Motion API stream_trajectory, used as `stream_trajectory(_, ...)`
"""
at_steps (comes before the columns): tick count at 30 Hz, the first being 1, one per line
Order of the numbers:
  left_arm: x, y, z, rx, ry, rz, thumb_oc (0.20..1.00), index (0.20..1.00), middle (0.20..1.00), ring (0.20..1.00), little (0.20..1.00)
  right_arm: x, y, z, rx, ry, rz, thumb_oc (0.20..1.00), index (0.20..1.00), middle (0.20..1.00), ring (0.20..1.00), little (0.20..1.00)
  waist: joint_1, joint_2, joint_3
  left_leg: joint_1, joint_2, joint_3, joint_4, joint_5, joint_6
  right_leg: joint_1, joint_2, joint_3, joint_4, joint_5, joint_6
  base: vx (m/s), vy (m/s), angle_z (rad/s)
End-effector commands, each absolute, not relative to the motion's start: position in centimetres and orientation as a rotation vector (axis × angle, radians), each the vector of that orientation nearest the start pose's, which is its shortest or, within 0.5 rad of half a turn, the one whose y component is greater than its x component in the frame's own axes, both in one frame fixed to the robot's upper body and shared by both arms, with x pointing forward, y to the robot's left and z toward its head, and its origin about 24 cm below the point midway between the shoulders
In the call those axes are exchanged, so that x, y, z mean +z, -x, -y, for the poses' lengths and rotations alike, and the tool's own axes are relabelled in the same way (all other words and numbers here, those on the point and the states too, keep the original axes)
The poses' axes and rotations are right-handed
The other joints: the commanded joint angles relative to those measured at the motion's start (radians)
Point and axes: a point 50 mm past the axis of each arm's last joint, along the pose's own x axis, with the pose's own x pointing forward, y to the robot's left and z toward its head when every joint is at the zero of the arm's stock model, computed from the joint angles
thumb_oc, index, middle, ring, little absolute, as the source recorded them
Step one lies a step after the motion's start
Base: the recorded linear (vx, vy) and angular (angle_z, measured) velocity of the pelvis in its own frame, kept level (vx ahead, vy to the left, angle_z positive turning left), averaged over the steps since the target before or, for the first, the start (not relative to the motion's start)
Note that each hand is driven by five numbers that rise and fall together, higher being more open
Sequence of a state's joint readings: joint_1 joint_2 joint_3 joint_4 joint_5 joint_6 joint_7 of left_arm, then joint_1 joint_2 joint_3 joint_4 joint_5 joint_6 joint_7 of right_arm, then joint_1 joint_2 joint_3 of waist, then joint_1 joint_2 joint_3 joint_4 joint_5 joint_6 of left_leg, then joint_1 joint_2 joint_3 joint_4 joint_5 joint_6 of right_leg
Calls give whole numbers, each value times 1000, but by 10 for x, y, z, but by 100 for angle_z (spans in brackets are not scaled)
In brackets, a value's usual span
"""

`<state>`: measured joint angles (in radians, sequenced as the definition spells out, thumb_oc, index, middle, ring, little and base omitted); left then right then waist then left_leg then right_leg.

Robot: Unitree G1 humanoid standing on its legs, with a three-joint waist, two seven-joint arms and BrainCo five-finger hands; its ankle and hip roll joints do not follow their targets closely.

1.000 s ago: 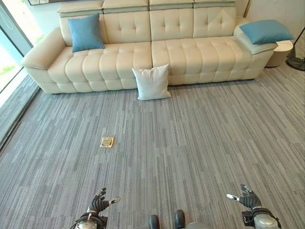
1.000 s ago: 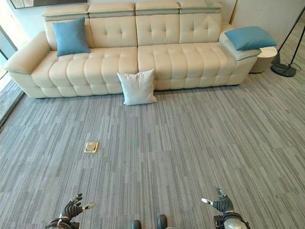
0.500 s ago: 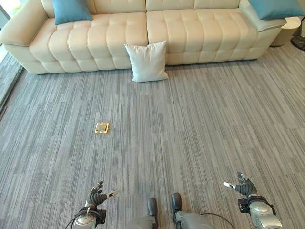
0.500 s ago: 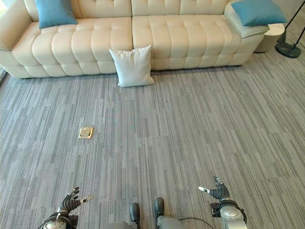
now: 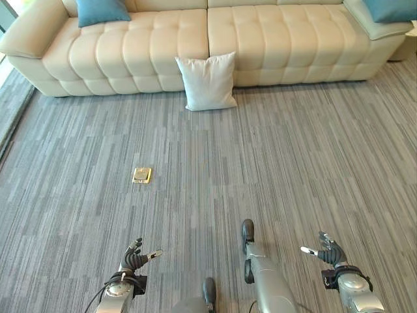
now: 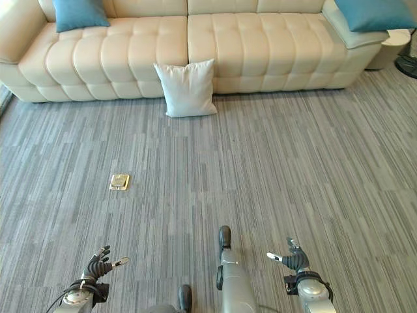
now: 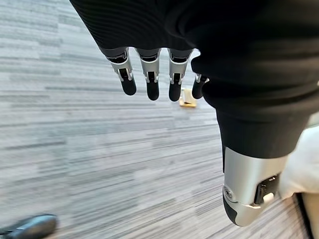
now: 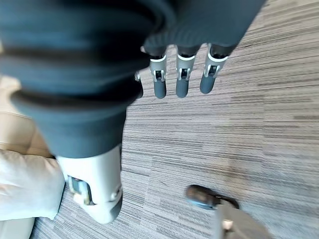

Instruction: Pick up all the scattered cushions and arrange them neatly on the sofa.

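A white cushion [image 5: 208,81] stands on the grey carpet, leaning against the front of the cream sofa [image 5: 130,52] near its middle. A blue cushion [image 5: 102,11] rests on the sofa's left seat, and another blue cushion [image 6: 374,12] lies on the right armrest. My left hand [image 5: 135,258] hangs low at the lower left, open and holding nothing. My right hand [image 5: 328,252] hangs at the lower right, also open and holding nothing. Both hands are far from the white cushion. In the wrist views the fingers [image 7: 149,82] and fingers [image 8: 181,79] hang relaxed over bare carpet.
A small brass floor socket [image 5: 142,175] is set in the carpet left of centre. A round side table [image 6: 399,45] and a lamp base [image 6: 410,64] stand beside the sofa's right end. Wide grey carpet lies between me and the sofa.
The view has tilted down and the sofa and cushion now look nearer, so the camera has moved. Both hands stay low and open. The cushions have not moved.
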<state>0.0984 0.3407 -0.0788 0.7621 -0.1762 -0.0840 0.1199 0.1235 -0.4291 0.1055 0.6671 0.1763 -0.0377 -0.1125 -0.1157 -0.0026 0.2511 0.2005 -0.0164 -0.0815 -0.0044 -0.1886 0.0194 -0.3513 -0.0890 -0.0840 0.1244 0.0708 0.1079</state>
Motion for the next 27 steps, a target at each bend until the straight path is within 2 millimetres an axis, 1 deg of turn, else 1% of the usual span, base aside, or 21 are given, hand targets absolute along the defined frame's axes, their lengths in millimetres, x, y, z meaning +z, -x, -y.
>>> stream_trajectory(1,-94,-163,-272,241,-278,-677,1000,1000,1000,1000,1000,-74,-177,288,-221,342,-635,1000,1000,1000,1000,1000,-20,21,-13,41,6,-4,210,109,-99,11,33,-7,21,51,12,322,-280,76)
stream_trajectory(2,-94,-163,-270,233,-268,-676,1000,1000,1000,1000,1000,-74,-178,289,-228,336,-635,1000,1000,1000,1000,1000,-21,15,-11,-25,34,44,321,164,-108,36,24,-12,23,34,-6,289,-293,46)
stream_trajectory(4,-95,-165,-268,222,-258,-680,1000,1000,1000,1000,1000,-75,-178,293,-247,328,-643,1000,1000,1000,1000,1000,-19,7,-5,-117,94,135,494,246,-100,93,32,-24,12,-9,-53,292,-301,26)
stream_trajectory(5,-95,-165,-268,226,-256,-685,1000,1000,1000,1000,1000,-75,-178,295,-261,326,-650,1000,1000,1000,1000,1000,-17,1,-5,-142,113,178,529,249,-93,116,33,-26,6,-28,-66,420,-293,-17)
stream_trajectory(6,-95,-170,-265,223,-244,-675,1000,1000,1000,1000,1000,-74,-179,299,-270,340,-657,1000,1000,1000,1000,1000,4,-2,8,-220,121,242,556,193,-75,171,33,-23,-11,-54,-72,318,-175,-38)
stream_trajectory(7,-95,-170,-265,223,-244,-675,1000,1000,1000,1000,1000,-74,-179,299,-270,340,-657,1000,1000,1000,1000,1000,5,-1,9,-220,122,243,558,191,-75,172,34,-22,-11,-54,-72,334,-140,-28)
stream_trajectory(8,-95,-171,-263,221,-241,-670,1000,1000,1000,1000,1000,-73,-181,300,-278,341,-652,1000,1000,1000,1000,1000,17,-9,9,-273,114,264,550,166,-71,198,24,-23,-25,-60,-66,236,-49,-12)
stream_trajectory(9,-95,-171,-262,215,-239,-670,1000,1000,1000,1000,1000,-72,-182,301,-281,342,-650,1000,1000,1000,1000,1000,27,-14,11,-310,112,283,511,149,-68,224,16,-21,-37,-66,-60,485,-32,-24)
stream_trajectory(10,-95,-170,-262,210,-251,-674,1000,1000,1000,1000,1000,-70,-184,302,-292,342,-640,1000,1000,1000,1000,1000,47,-21,14,-378,113,309,377,141,-66,273,12,-16,-49,-89,-48,370,11,-37)
stream_trajectory(11,-95,-170,-262,210,-252,-674,1000,1000,1000,1000,1000,-70,-184,302,-292,342,-640,1000,1000,1000,1000,1000,47,-22,16,-376,112,310,375,141,-66,275,11,-15,-49,-89,-47,484,55,-67)
stream_trajectory(12,-96,-167,-263,208,-264,-686,1000,1000,1000,1000,1000,-70,-184,302,-298,345,-641,1000,1000,1000,1000,1000,65,-17,14,-402,104,291,227,189,-81,320,23,-7,-59,-114,-41,689,111,-62)
stream_trajectory(13,-98,-165,-264,207,-283,-703,1000,1000,1000,1000,1000,-73,-178,305,-317,359,-660,1000,1000,1000,1000,1000,82,-7,5,-462,128,276,50,284,-108,402,45,3,-70,-160,-41,794,140,-58)
stream_trajectory(16,-99,-164,-264,208,-285,-711,1000,1000,1000,1000,1000,-75,-173,306,-328,359,-679,1000,1000,1000,1000,1000,85,-9,-3,-472,136,278,-12,312,-114,442,42,16,-65,-185,-38,482,135,-15)
stream_trajectory(17,-99,-163,-265,210,-288,-717,1000,1000,1000,1000,1000,-77,-168,308,-340,354,-691,1000,1000,1000,1000,1000,89,-11,-17,-494,151,272,-43,329,-117,482,41,42,-58,-210,-37,482,194,-21)
stream_trajectory(21,-99,-163,-265,193,-300,-721,1000,1000,1000,1000,1000,-81,-161,307,-340,345,-710,1000,1000,1000,1000,1000,91,-9,-44,-495,155,254,-21,346,-116,539,31,79,-38,-246,-26,560,279,-32)
stream_trajectory(22,-97,-167,-268,176,-338,-714,1000,1000,1000,1000,1000,-86,-156,299,-323,320,-722,1000,1000,1000,1000,1000,83,-45,-70,-518,110,256,127,331,-89,536,-24,106,62,-166,-1,808,466,-40)
stream_trajectory(23,-97,-167,-268,176,-338,-714,1000,1000,1000,1000,1000,-86,-156,299,-323,320,-722,1000,1000,1000,1000,1000,85,-42,-72,-521,114,256,126,333,-90,532,-21,108,61,-163,-1,796,490,-28)
stream_trajectory(24,-93,-171,-269,171,-347,-696,1000,1000,1000,1000,1000,-87,-159,293,-300,313,-713,1000,1000,1000,1000,1000,88,-65,-77,-513,97,271,144,302,-74,519,-46,111,113,-85,17,256,190,-13)
stream_trajectory(25,-91,-173,-271,172,-351,-688,1000,1000,1000,1000,1000,-89,-161,288,-287,306,-716,1000,1000,1000,1000,1000,92,-71,-79,-503,96,281,147,282,-61,489,-60,115,173,-29,28,518,453,-16)
stream_trajectory(26,-81,-180,-281,200,-377,-652,1000,1000,1000,1000,1000,-86,-177,275,-248,299,-675,1000,1000,1000,1000,1000,107,-76,-50,-427,89,322,143,215,-16,387,-135,44,342,106,36,573,480,-11)
stream_trajectory(27,-78,-183,-284,213,-382,-640,1000,1000,1000,1000,1000,-84,-184,268,-236,291,-654,1000,1000,1000,1000,1000,112,-68,-38,-369,90,346,136,178,-8,362,-186,-52,351,99,31,472,399,-1)
